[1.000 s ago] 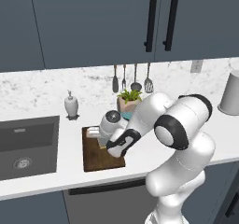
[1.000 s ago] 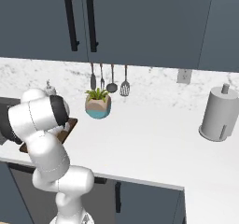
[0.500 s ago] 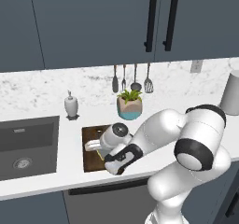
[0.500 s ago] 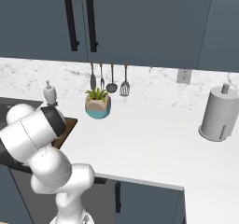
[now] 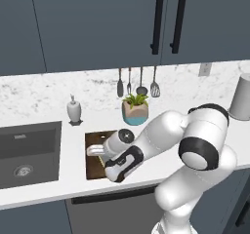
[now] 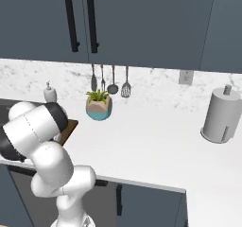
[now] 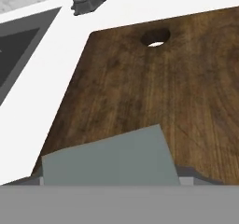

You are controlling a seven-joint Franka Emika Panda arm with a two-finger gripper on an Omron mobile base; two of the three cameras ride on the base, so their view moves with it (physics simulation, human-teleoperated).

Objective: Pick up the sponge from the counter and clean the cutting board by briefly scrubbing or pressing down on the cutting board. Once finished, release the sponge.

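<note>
The dark brown cutting board (image 7: 154, 92) lies on the white counter (image 7: 56, 78), its small hole (image 7: 155, 37) toward the far end. The sponge (image 7: 107, 157) shows its grey-green face at the bottom of the hand view, low over the board's near left part. My gripper (image 7: 109, 174) is shut on the sponge, which hides the fingertips. In the left base view the gripper (image 5: 93, 151) reaches low over the cutting board (image 5: 93, 165), and my arm covers much of it. I cannot tell whether the sponge touches the wood. A corner of the cutting board (image 6: 71, 125) peeks past my arm.
The dark sink (image 5: 24, 150) is recessed just left of the board. A soap dispenser (image 5: 74, 111) stands behind it. A potted plant (image 5: 135, 110) and hanging utensils (image 5: 139, 82) are at the back. A paper towel roll (image 6: 220, 117) stands far right.
My arm has folded lower, its elbow dropping and swinging right. The hand has shifted slightly left and down over the board, still holding the sponge.
</note>
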